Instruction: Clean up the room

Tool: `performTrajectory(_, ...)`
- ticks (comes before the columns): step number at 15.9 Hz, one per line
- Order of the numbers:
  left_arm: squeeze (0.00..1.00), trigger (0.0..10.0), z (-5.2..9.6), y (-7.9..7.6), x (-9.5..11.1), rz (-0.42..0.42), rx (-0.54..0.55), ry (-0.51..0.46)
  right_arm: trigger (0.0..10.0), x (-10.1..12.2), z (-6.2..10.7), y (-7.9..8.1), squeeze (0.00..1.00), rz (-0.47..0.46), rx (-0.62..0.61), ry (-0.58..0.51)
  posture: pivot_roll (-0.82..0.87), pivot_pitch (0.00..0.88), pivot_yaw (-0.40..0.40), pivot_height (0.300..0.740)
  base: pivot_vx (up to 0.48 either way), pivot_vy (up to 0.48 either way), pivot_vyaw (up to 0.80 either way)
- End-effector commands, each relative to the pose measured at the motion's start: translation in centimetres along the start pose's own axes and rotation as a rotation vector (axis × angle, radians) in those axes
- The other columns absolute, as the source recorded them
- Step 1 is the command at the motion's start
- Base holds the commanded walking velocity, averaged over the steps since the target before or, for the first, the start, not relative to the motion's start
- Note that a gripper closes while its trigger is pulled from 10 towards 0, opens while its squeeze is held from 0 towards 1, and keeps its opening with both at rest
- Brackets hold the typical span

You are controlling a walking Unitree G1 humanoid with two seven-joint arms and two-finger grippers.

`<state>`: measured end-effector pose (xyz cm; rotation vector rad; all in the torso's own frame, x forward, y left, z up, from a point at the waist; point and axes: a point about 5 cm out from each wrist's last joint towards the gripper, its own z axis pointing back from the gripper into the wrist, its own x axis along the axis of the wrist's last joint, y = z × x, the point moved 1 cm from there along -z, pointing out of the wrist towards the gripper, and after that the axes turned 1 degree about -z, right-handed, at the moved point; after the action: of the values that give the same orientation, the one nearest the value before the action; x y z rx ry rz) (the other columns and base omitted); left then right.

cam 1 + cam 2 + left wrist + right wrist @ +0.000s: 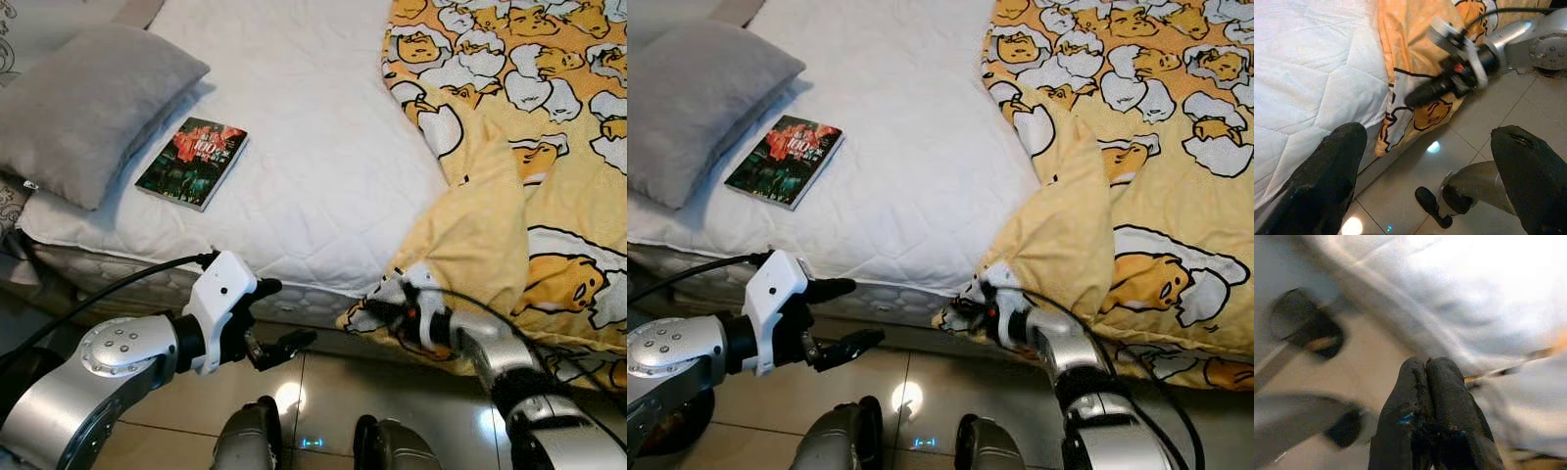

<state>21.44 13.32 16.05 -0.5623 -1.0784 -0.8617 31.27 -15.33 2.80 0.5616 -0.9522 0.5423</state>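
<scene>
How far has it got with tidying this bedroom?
Little looks finished. The yellow blanket lies bunched on one side of the bed, a corner drooping over the edge toward the floor. In hand: the right gripper, fingers together, is at that hanging corner, though I can't tell if cloth is pinched. The left gripper is open in front of the mattress. Left: the blanket, and the book beside the grey pillow.

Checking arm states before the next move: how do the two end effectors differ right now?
The left end effector is open, hovering over the floor beside the bed; the right end effector is shut, at the corner of the yellow blanket. Both have black fingers.
</scene>
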Motion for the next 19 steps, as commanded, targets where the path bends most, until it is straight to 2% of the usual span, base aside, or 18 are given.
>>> performTrajectory(1, 0.00, 10.0, 0.0, -0.2, -0.1, -0.009, -0.004, 0.005, 10.0, 0.6, -0.2, -0.8, 1.00, -0.037, -0.115, -0.012, 0.12, 0.198, 0.026, 0.740, 0.000, 0.000, 0.00)
performTrajectory(4, 0.00, 10.0, 0.0, 0.0, -0.3, -0.008, 0.018, 0.013, 10.0, 2.2, -0.9, -1.7, 1.00, -0.090, -0.274, -0.043, 0.13, 0.199, 0.025, 0.740, 0.000, 0.000, 0.00)
performTrajectory(7, 0.00, 10.0, 0.0, 0.1, -0.3, -0.009, 0.024, 0.016, 10.0, 3.7, -1.5, -2.1, 1.00, -0.109, -0.380, -0.046, 0.13, 0.204, 0.023, 0.740, 0.000, 0.000, 0.00)
performTrajectory(11, 0.00, 10.0, 0.2, 0.0, -0.4, -0.007, 0.033, 0.020, 10.0, 5.3, -1.6, -2.9, 1.00, -0.055, -0.498, -0.016, 0.14, 0.208, 0.014, 0.740, 0.000, 0.000, 0.00)
performTrajectory(13, 0.00, 10.0, 0.3, -0.1, -0.4, -0.006, 0.039, 0.021, 10.0, 6.0, -1.4, -3.3, 1.00, 0.016, -0.553, 0.001, 0.14, 0.210, 0.010, 0.740, 0.000, 0.000, 0.00)
performTrajectory(19, 0.00, 10.0, 0.6, -0.2, -0.5, -0.002, 0.041, 0.027, 10.0, 6.3, -1.7, -3.2, 1.00, 0.128, -0.631, 0.051, 0.15, 0.227, 0.012, 0.740, 0.000, 0.000, 0.00)
